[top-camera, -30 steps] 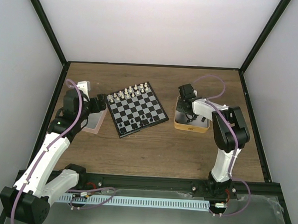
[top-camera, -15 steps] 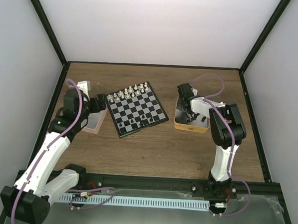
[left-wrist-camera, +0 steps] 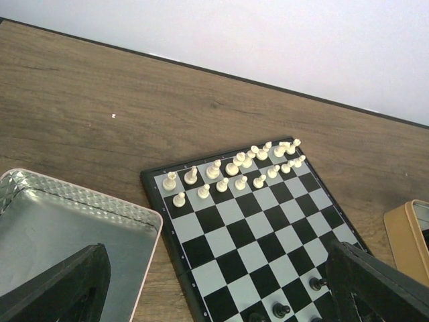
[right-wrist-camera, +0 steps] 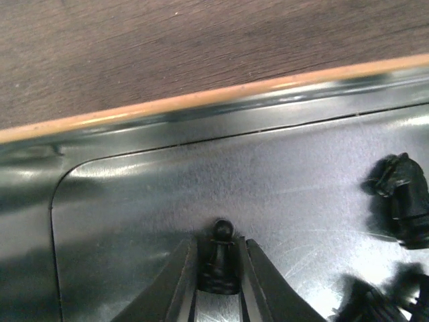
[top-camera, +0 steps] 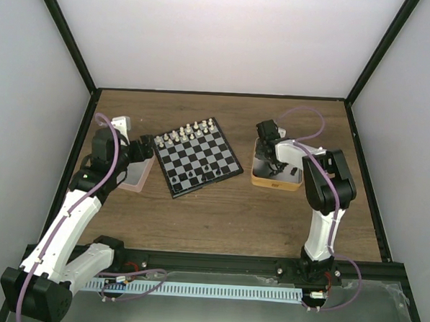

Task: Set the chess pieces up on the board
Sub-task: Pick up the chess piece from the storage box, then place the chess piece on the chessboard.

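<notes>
The chessboard (top-camera: 197, 156) lies mid-table; it also shows in the left wrist view (left-wrist-camera: 258, 228). White pieces (left-wrist-camera: 231, 171) fill its two far rows. A few black pieces (left-wrist-camera: 280, 310) stand on its near squares. My right gripper (right-wrist-camera: 218, 268) is down inside the orange-rimmed tin (top-camera: 277, 181) and is shut on a black pawn (right-wrist-camera: 219, 258), with the jaws against both its sides. A black knight (right-wrist-camera: 401, 198) lies at the right in the tin. My left gripper (top-camera: 145, 149) hovers at the board's left edge, wide open and empty.
A pink-rimmed metal tin (left-wrist-camera: 67, 231) sits left of the board under my left gripper. More black pieces (right-wrist-camera: 375, 298) lie at the lower right of the orange tin (right-wrist-camera: 201, 100). Black frame rails border the wooden table (top-camera: 219, 212).
My right gripper has shifted slightly inside the orange tin. The left arm has not moved.
</notes>
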`<state>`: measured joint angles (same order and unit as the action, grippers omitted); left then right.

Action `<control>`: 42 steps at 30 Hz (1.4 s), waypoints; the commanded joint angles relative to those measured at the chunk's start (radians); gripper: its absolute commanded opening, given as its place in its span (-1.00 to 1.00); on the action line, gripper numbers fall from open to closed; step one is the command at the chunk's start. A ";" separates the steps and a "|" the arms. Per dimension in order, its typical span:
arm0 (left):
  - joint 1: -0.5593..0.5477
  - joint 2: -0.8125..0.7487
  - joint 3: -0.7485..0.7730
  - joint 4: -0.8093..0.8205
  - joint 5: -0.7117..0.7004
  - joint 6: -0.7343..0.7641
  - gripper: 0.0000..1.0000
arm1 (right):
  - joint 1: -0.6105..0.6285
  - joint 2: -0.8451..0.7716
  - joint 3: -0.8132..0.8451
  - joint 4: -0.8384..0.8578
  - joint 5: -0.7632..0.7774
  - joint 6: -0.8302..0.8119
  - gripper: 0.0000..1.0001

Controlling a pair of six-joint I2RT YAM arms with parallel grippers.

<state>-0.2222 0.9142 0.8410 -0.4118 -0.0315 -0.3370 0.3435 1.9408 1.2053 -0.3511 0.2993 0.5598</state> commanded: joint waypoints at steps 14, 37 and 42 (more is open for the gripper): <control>0.007 0.020 -0.023 0.085 0.255 0.028 0.80 | 0.004 -0.356 -0.165 0.193 -0.305 -0.159 -0.80; -0.171 0.135 -0.089 0.554 0.886 -0.574 0.78 | 0.186 -0.772 -0.404 0.597 -1.269 -0.304 -0.77; -0.221 0.187 -0.085 0.629 0.931 -0.629 0.65 | 0.199 -0.767 -0.387 0.570 -1.321 -0.346 -0.78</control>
<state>-0.4210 1.0809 0.7605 0.1009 0.8268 -0.8822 0.5278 1.1816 0.7937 0.2073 -0.9195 0.2687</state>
